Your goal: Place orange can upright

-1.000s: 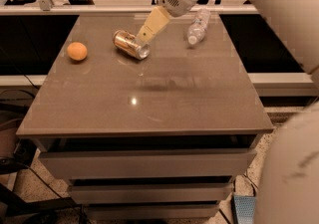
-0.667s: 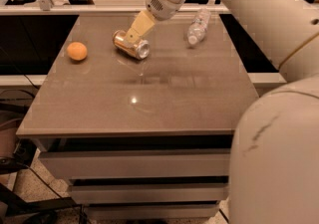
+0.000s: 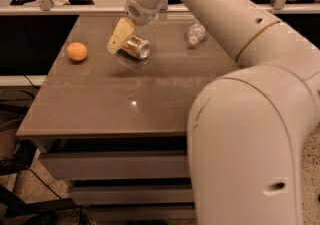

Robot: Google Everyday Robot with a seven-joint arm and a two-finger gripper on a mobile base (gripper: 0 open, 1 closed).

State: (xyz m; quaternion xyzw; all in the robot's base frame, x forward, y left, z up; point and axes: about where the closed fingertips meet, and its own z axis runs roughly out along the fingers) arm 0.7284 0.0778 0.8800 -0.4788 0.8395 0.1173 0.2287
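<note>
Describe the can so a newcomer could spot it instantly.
On the brown table, look toward the far edge, between the round orange fruit and the clear bottle. The orange can lies on its side there beside the pincer, the only shiny metal thing.

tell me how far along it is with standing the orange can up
Done: the gripper is at the orange can. In hand: getting a grip, not clearly secured. Left: the can lies on its side on the table, so standing it upright remains.

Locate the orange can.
Camera view: the orange can lies on its side, far-middle on the table, between the orange fruit and the water bottle, the gripper at its picture-left end.
</note>
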